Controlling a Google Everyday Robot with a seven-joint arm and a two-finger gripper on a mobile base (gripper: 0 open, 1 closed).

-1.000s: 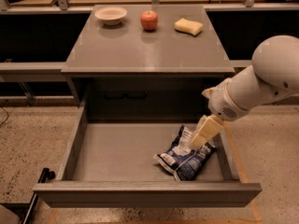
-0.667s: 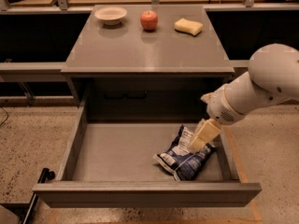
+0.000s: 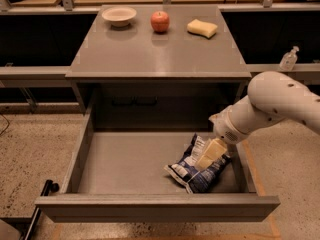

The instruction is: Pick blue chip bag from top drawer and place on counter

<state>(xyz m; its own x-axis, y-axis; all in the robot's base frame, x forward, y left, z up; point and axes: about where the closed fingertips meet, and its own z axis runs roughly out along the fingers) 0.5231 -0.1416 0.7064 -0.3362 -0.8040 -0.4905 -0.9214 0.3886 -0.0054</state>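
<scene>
The blue chip bag (image 3: 192, 176) lies crumpled on the floor of the open top drawer (image 3: 130, 164), toward its right front corner. My gripper (image 3: 209, 155), cream-coloured at the end of the white arm (image 3: 270, 106), reaches down into the drawer from the right and sits right over the upper part of the bag, hiding some of it. I cannot tell whether it touches the bag. The grey counter (image 3: 155, 54) is above the drawer.
On the far edge of the counter stand a white bowl (image 3: 119, 15), a red apple (image 3: 160, 21) and a yellow sponge (image 3: 202, 28). A clear bottle (image 3: 288, 59) stands on the ledge at right. A black bar (image 3: 42, 199) lies by the drawer's left front corner.
My gripper has moved down and a little left, closer onto the bag. The bag has stayed where it was.
</scene>
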